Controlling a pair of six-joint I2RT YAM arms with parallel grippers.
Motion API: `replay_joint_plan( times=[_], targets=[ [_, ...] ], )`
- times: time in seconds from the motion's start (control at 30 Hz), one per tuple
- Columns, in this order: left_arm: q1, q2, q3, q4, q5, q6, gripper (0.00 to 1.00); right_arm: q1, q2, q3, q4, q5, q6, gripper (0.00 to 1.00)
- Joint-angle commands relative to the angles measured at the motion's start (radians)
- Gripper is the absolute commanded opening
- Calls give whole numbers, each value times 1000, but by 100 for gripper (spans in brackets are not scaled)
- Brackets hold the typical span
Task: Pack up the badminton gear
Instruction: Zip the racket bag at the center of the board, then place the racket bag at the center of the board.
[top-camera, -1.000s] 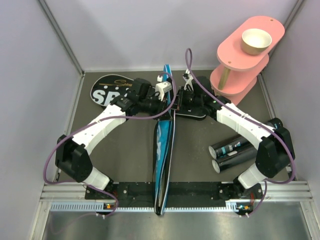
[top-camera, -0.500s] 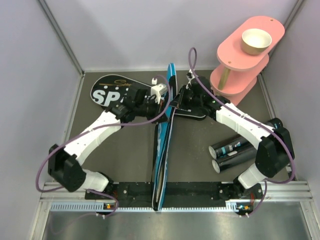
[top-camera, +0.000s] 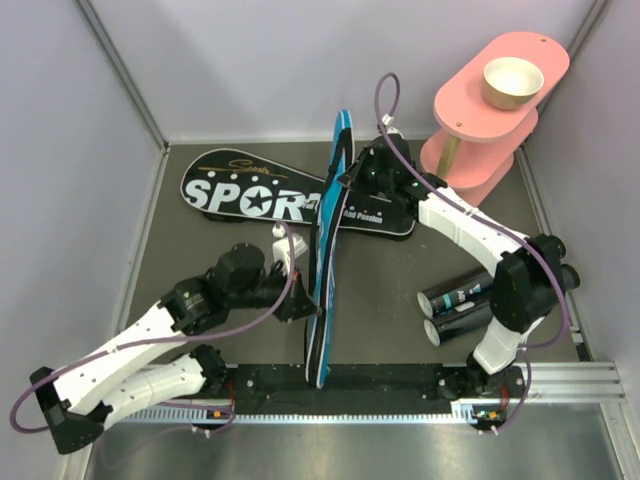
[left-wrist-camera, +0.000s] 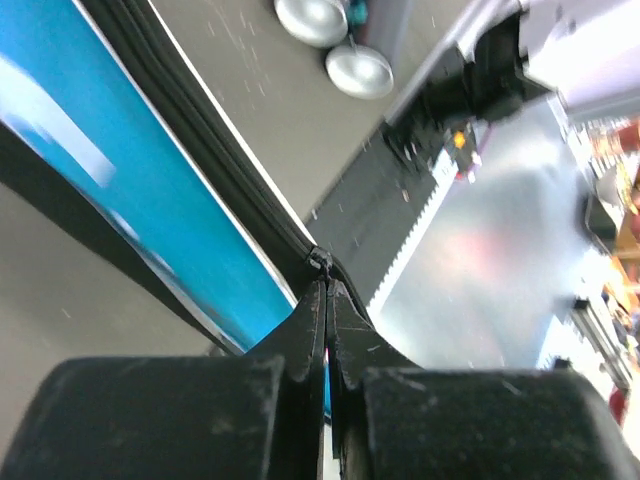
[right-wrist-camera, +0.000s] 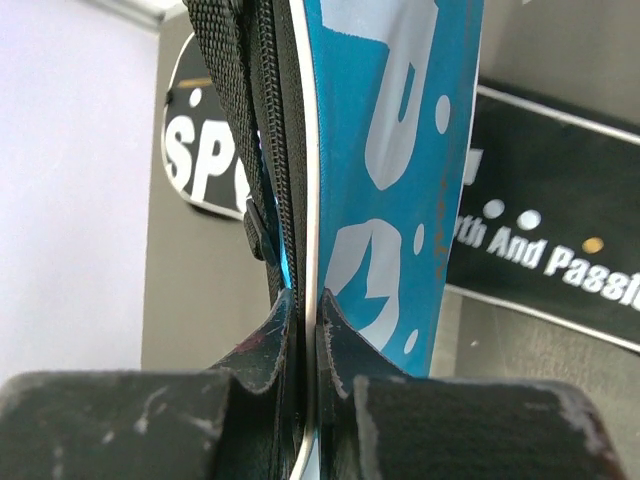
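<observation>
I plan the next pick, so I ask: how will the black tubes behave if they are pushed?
The tubes lie on their sides on the flat table, so a sideways push would probably roll them. They seem to touch, so one may move the other. Their smooth round walls may slip in a pinch.

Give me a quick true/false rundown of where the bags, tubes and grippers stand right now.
1. The right gripper is shut on the blue bag. True.
2. The left gripper hangs open. False: it is shut on the blue bag's zipper.
3. The black bag lies flat. True.
4. Both tubes stand upright. False: they lie on their sides, side by side.
5. The bowl sits on the pink stand. True.
</observation>
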Motion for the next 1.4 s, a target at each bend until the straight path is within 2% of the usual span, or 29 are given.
replay_joint_plan(
  times=[0.0, 0.23, 0.4, 0.53, 0.67, 0.7, 0.73, 0.77, 0.83, 0.9, 0.93, 0.97, 1.13, 1.2, 1.27, 1.3, 1.37],
  targets=[
    [-130, -137, -100, -85, 31, -210, 0, -71, 22, 87, 197, 202, 42, 0],
    [-369, -208, -179, -131, -89, -365, 0, -79, 41, 75, 238, 356, 76, 0],
    [-509, -260, -231, -189, -182, -444, 0, -89, 76, 101, 252, 393, 90, 0],
    [-551, -294, -277, -258, -231, -504, 0, -102, 113, 136, 243, 368, 90, 0],
    [-551, -237, -237, -216, -311, -423, 2, -97, 116, 139, 215, 242, 27, 0],
    [-549, -210, -197, -188, -314, -397, 7, -97, 105, 124, 215, 214, 16, 0],
    [-551, -174, -168, -151, -313, -341, 23, -99, 90, 57, 241, 164, 3, 0],
    [-549, -93, -138, -131, -301, -313, 33, -105, 52, 19, 262, 132, -25, 0],
    [-548, -4, -24, -134, -287, -258, 50, -144, 41, -41, 264, -26, -30, 0],
    [-546, 97, 71, -136, -285, -219, 58, -162, 33, -65, 241, -111, -66, 9],
    [-545, 119, 94, -137, -293, -187, 61, -168, 28, -74, 217, -105, -126, 23],
    [-534, 154, 116, -145, -305, -172, 71, -168, 24, -74, 142, -100, -160, 29],
    [-447, 210, 246, -221, -336, -96, 74, -186, 2, -20, -94, -56, -353, 56],
    [-364, 206, 254, -222, -308, -84, 74, -183, -4, 24, -253, 13, -389, 64],
    [-263, 190, 239, -200, -247, -83, 75, -165, -33, 21, -325, 88, -418, 70],
    [-235, 182, 231, -167, -233, -83, 75, -156, -54, 2, -366, 146, -425, 77],
    [-172, 170, 229, -153, -215, -83, 75, -143, -105, -19, -408, 183, -433, 82]
  ],
)
